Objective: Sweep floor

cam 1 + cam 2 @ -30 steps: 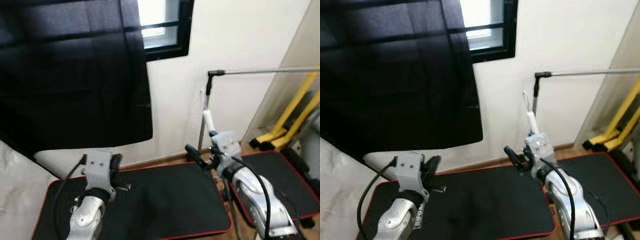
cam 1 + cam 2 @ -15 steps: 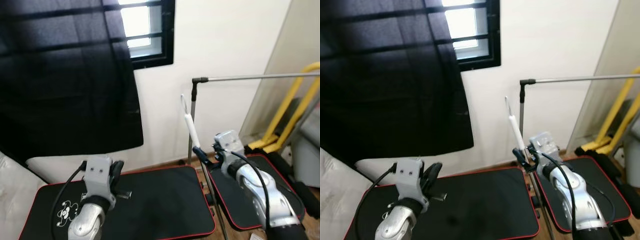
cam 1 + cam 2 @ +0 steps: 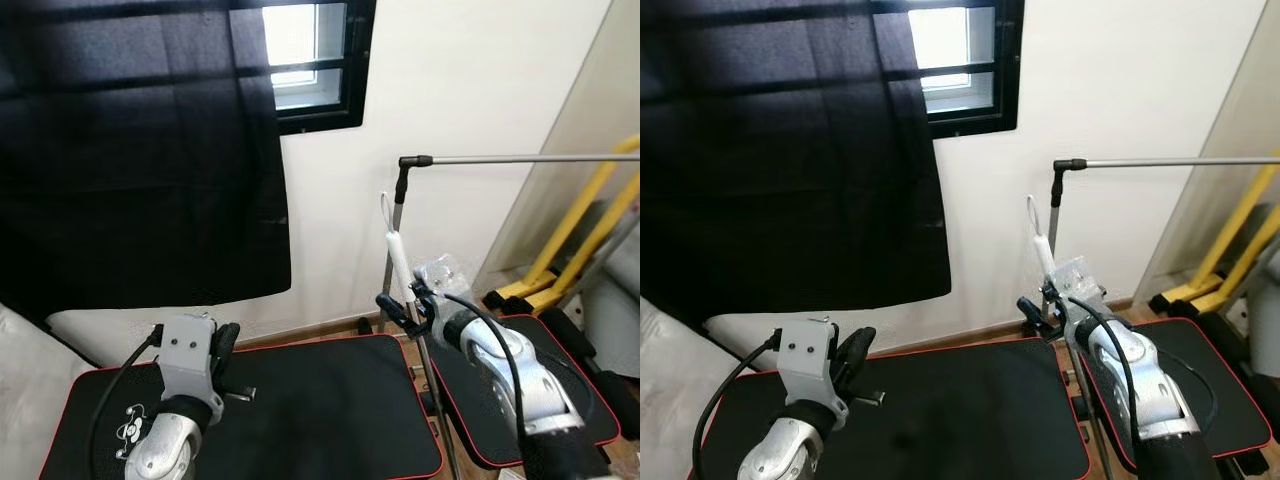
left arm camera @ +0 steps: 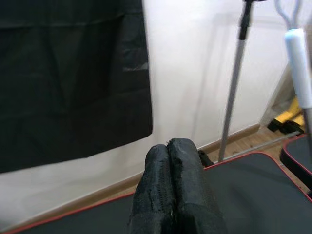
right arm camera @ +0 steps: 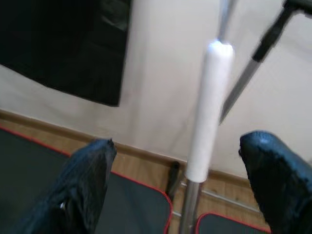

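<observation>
A broom handle with a white grip [image 3: 398, 266] and a wire loop on top stands upright before the white wall, its metal shaft running down between two padded boards. My right gripper [image 3: 400, 305] is open at the base of the grip. In the right wrist view the white grip [image 5: 207, 112] stands between the two black fingers [image 5: 87, 180], which are wide apart and not touching it. My left gripper [image 3: 222, 346] is held low over the left board, shut on nothing, its fingertips [image 4: 170, 151] pressed together. The broom's head is hidden.
Two black padded boards with red borders [image 3: 320, 400] [image 3: 585, 395] stand raised above the wooden floor. A metal clothes rail [image 3: 520, 158] on a post stands behind the handle. Yellow bars [image 3: 575, 225] lean at the right. A black curtain [image 3: 140, 150] hangs at the left, above a white cushion [image 3: 20, 380].
The whole view has swung, so the camera moved. My right gripper has come around the broom handle, which now stands between its open fingers. The left gripper stays shut.
</observation>
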You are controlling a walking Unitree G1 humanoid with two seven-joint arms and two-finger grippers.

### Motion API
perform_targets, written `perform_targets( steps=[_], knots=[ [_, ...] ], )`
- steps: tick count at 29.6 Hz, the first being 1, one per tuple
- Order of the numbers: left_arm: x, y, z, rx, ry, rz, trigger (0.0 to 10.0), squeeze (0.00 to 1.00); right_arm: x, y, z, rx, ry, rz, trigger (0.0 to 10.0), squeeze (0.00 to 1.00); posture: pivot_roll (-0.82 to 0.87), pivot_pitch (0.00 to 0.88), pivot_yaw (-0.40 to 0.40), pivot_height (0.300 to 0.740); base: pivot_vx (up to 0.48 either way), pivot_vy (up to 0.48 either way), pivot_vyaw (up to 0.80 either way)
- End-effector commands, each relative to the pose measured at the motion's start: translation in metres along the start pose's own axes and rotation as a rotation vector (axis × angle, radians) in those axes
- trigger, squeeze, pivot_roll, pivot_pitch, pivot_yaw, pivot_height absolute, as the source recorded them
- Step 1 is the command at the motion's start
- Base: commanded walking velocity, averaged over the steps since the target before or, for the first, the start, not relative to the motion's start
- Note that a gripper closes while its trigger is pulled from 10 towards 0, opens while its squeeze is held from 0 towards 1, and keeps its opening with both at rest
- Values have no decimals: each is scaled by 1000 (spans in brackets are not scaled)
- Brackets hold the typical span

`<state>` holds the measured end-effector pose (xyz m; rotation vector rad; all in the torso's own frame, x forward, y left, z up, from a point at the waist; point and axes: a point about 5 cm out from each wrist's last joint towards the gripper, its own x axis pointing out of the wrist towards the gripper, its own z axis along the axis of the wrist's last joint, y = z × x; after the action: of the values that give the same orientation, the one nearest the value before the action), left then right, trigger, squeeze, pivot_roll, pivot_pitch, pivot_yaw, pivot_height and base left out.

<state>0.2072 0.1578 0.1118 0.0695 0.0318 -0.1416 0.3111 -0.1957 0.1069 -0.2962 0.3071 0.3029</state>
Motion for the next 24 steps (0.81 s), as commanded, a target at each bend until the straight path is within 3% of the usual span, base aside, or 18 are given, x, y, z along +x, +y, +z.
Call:
perform_targets(
  steps=[1, 10, 13, 17, 19, 24],
  knots=[
    [-3, -4, 0, 23, 14, -44, 10000, 0, 1, -7, -5, 18, 19, -22, 10000, 0, -55, 28, -64, 740, 0, 0, 0],
    [-9, -12, 10, 89, 2, -128, 10000, 0, 13, -17, -20, 51, 103, -16, 10000, 0, -41, 82, -58, 740, 0, 0, 0],
    [-17, -24, 22, 153, -9, -246, 10000, 0, 26, -20, -28, 84, 149, -49, 10000, 0, -13, 153, -43, 740, 0, 0, 0],
    [-21, -29, 26, 168, -13, -289, 10000, 0, 30, -20, -29, 92, 155, -62, 10000, 0, -13, 153, -43, 740, 0, 0, 0],
    [-29, -37, 31, 195, -11, -367, 10000, 0, 35, -24, -21, 80, 138, -110, 10000, 0, 12, 194, -30, 740, 0, 0, 0],
    [-37, -40, 34, 204, 0, -396, 10000, 0, 40, -31, -12, 93, 111, -156, 10000, 0, 23, 222, -26, 740, 0, 0, 0]
  ],
)
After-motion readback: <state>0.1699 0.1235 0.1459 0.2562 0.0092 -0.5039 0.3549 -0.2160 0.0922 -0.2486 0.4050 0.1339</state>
